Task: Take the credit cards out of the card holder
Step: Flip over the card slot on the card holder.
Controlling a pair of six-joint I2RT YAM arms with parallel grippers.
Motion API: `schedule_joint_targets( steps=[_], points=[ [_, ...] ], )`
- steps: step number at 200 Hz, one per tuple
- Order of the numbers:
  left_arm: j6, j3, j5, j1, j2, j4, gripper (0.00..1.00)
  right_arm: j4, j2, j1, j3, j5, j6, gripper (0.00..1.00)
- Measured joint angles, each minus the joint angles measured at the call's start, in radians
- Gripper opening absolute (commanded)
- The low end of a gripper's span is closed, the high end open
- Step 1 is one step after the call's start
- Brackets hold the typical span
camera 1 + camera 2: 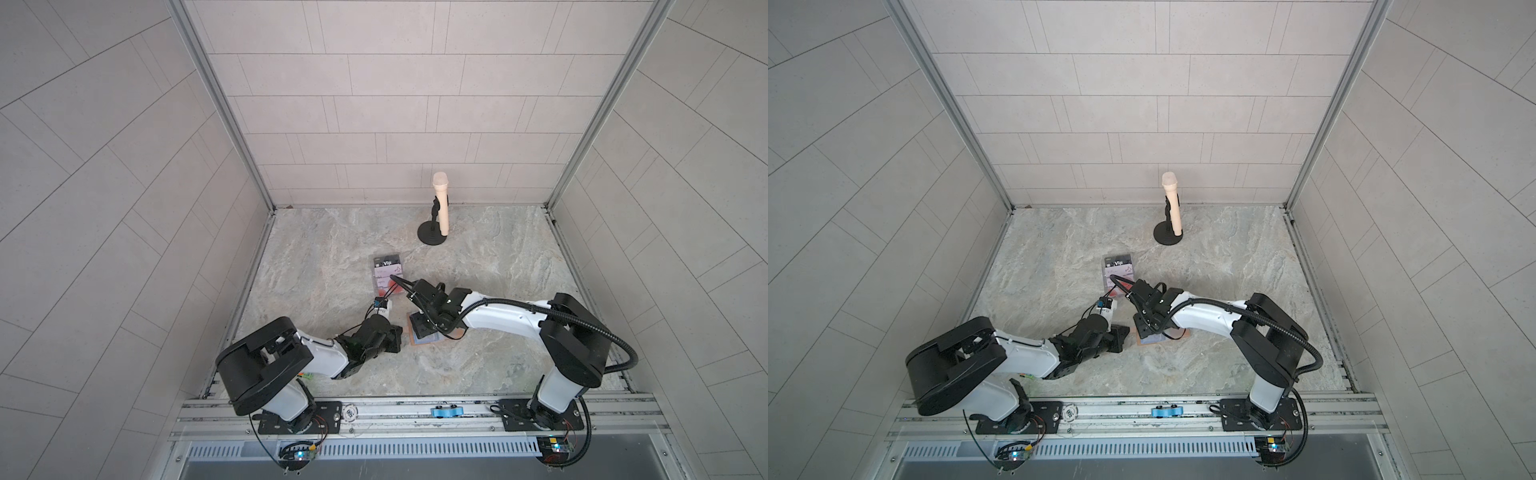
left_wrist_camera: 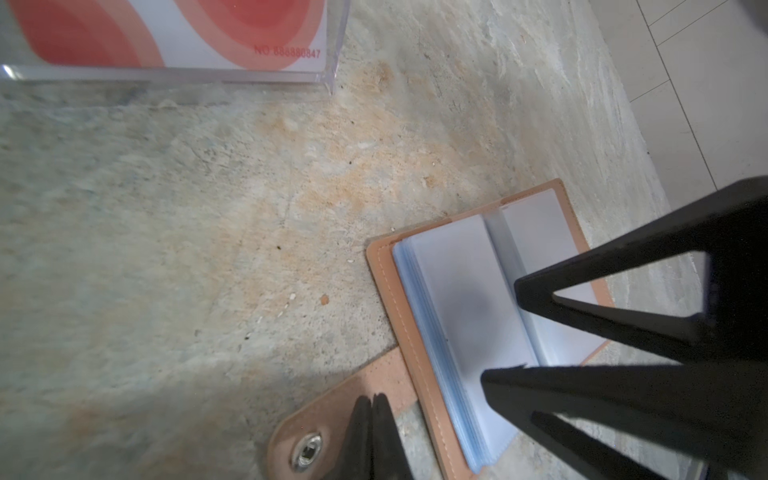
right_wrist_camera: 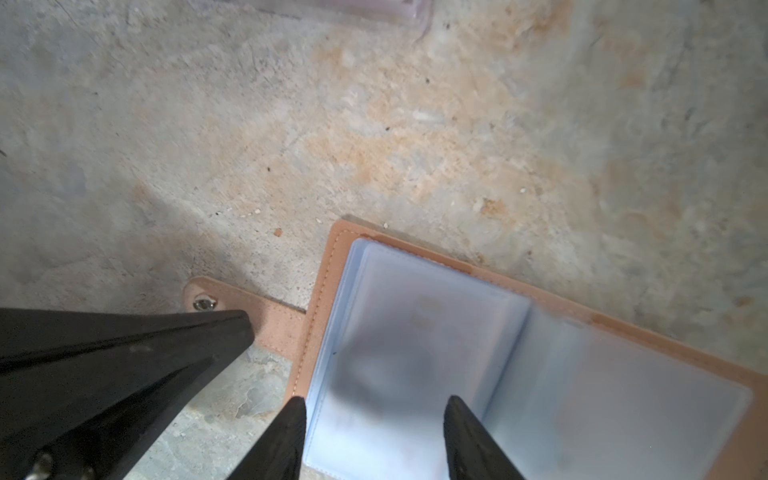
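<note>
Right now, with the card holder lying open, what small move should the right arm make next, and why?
Probably lower the right gripper onto the top sleeve and turn it. Its jaws stand open above the card holder, the shut left gripper seems to pin the snap tab, no card shows plainly in the facing sleeves, and three credit cards lie in the clear box.

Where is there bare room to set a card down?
Bare: back right, between microphone stand and side wall; the front strip between card holder and front rail. Crowded: clear box to card holder, under left gripper and right gripper.
</note>
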Motion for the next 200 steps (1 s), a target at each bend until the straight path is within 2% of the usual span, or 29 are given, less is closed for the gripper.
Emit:
schedule_joint_targets(
  steps=[25, 114, 148, 162, 200],
  points=[
    [-0.006, -0.004, 0.008, 0.006, 0.019, 0.038, 0.04, -0.003, 0.025, 0.012, 0.019, 0.014, -0.003, 0.58],
    [-0.015, -0.016, 0.019, 0.013, 0.035, 0.084, 0.04, -0.010, 0.056, 0.014, 0.027, 0.066, -0.006, 0.44],
    [-0.015, -0.017, 0.023, 0.015, 0.036, 0.086, 0.04, -0.016, 0.056, 0.014, 0.027, 0.087, -0.006, 0.42],
    [-0.015, -0.017, 0.024, 0.016, 0.036, 0.086, 0.04, -0.020, 0.056, 0.014, 0.027, 0.096, -0.006, 0.43],
    [-0.015, -0.017, 0.026, 0.018, 0.037, 0.087, 0.04, -0.010, 0.056, 0.014, 0.027, 0.071, -0.014, 0.56]
  ],
)
